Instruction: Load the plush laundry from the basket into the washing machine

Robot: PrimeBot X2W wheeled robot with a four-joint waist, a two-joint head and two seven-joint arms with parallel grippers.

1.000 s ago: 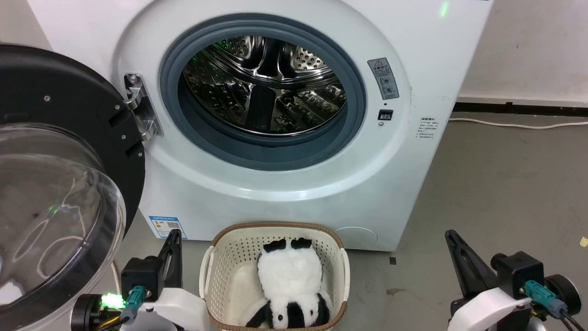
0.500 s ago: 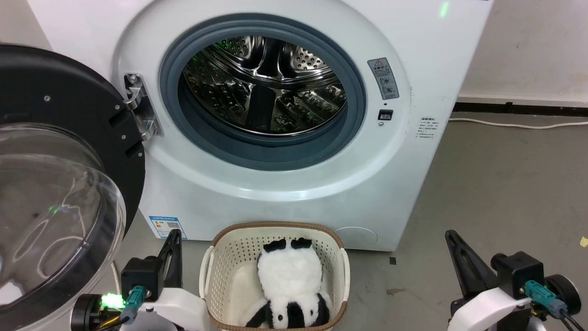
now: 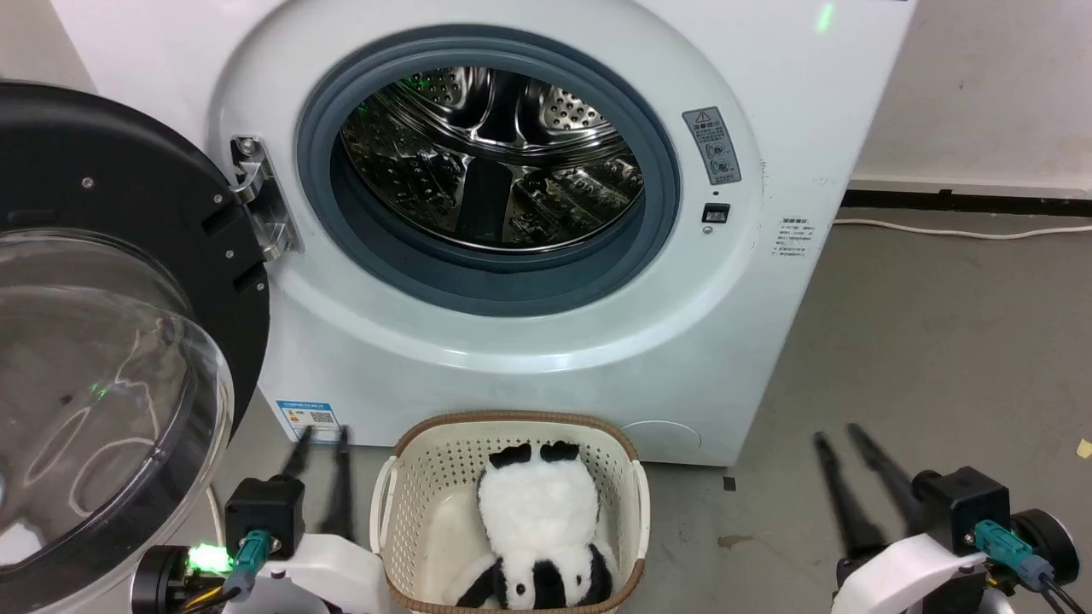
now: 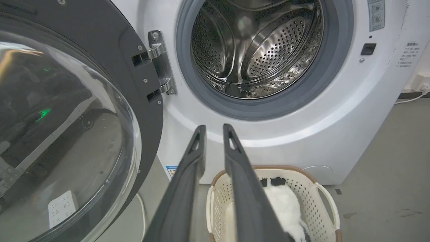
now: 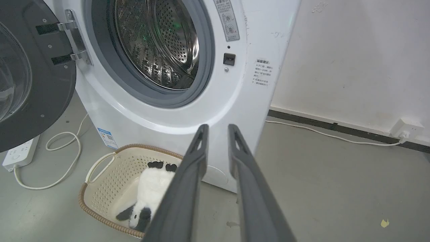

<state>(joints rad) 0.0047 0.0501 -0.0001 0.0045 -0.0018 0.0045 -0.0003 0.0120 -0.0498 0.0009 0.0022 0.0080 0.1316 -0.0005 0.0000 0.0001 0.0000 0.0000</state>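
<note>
The panda plush laundry (image 3: 537, 520) lies face up in the cream basket (image 3: 512, 419), head toward me, black feet toward the washing machine (image 3: 529, 367). The basket stands on the floor against the washer's front, below the open steel drum (image 3: 486, 162). My left gripper (image 3: 322, 433) hovers left of the basket, open and holding nothing. My right gripper (image 3: 836, 432) is over bare floor well right of the basket, also open with nothing in it. In the left wrist view the fingers (image 4: 201, 148) frame the washer front above the panda (image 4: 285, 208). The right wrist view shows the panda (image 5: 153, 185) beside its gripper (image 5: 217, 127).
The black-rimmed glass door (image 3: 102, 358) is swung wide open at the left, close to my left arm. A white power strip (image 5: 18, 153) and looping cable lie on the floor under it. A cable (image 3: 938, 230) runs along the wall on the right to a socket (image 5: 406, 127).
Both grippers have opened: each pair of fingers, pressed together before, now stands slightly apart. Panda, basket and door have not moved.
</note>
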